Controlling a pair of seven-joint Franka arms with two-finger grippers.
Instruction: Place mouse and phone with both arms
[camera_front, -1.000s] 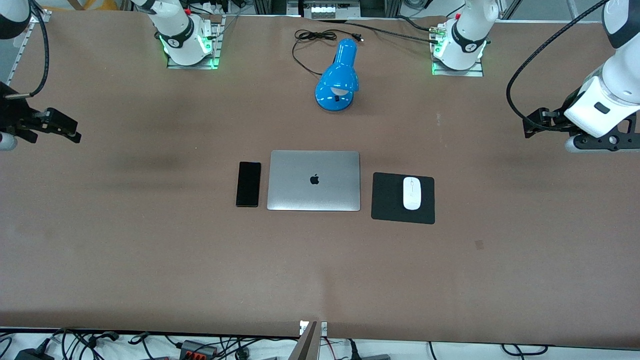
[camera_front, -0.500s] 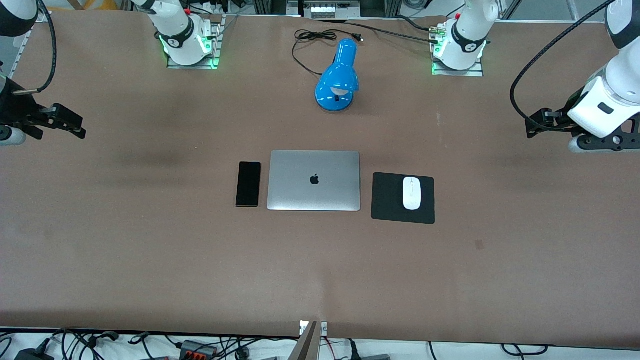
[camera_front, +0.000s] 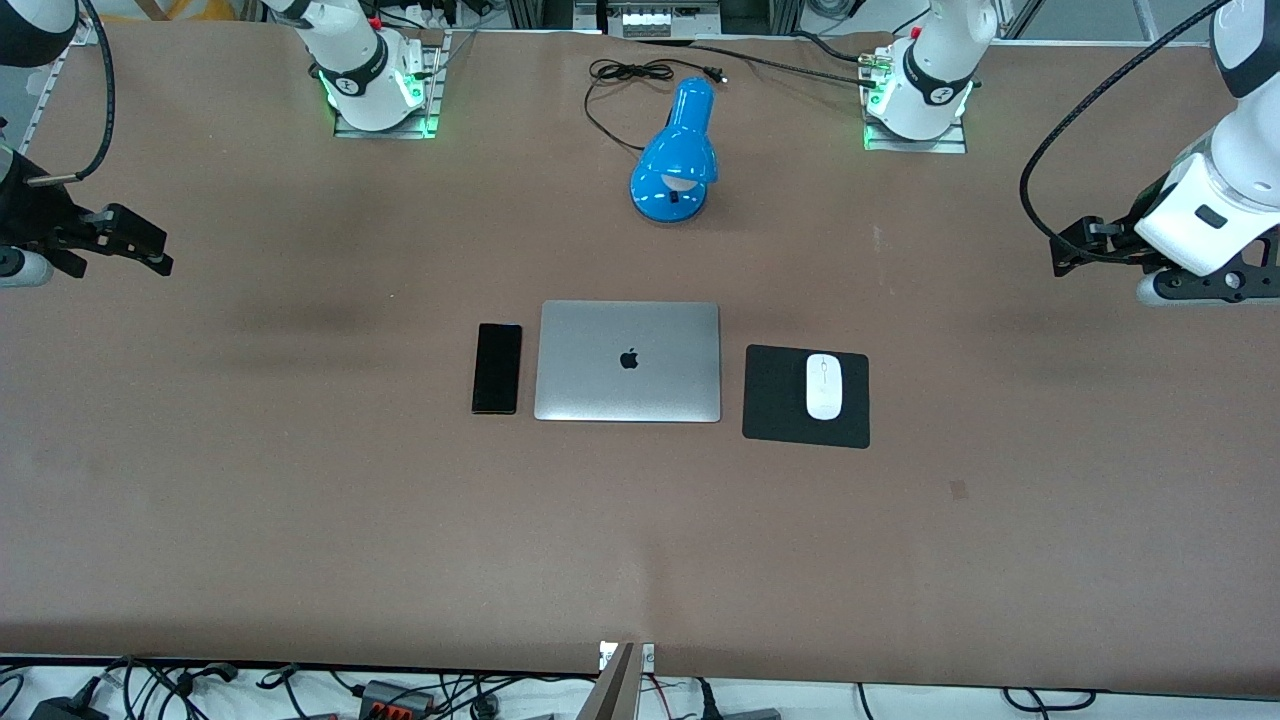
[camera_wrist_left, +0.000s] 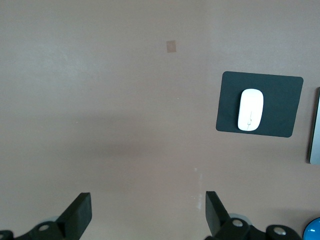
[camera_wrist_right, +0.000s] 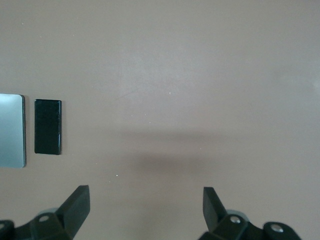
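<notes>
Silver laptop (camera_wrist_left: 315, 127) edge cropped, mouse (camera_wrist_left: 250, 109) whole

A closed laptop (camera_front: 628, 361) is lying mid-surface (camera_front: 300, 500), the phone (camera_front: 497, 368) just beside it toward the right arm's end, the mouse (camera_front: 823, 386) resting on a black pad (camera_front: 775, 395) toward the left arm's. A blue lamp (camera_front: 676, 155) is sitting farther from the camera.

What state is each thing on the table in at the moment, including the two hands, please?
mouse: lying flat on the mouse pad, untouched.
phone: flat on the table, screen dark, beside the laptop.
laptop: lid shut.
lamp: unlit, cord unplugged.
left hand: open, empty, over bare table at the left arm's end.
right hand: open, empty, over bare table at the right arm's end.
</notes>
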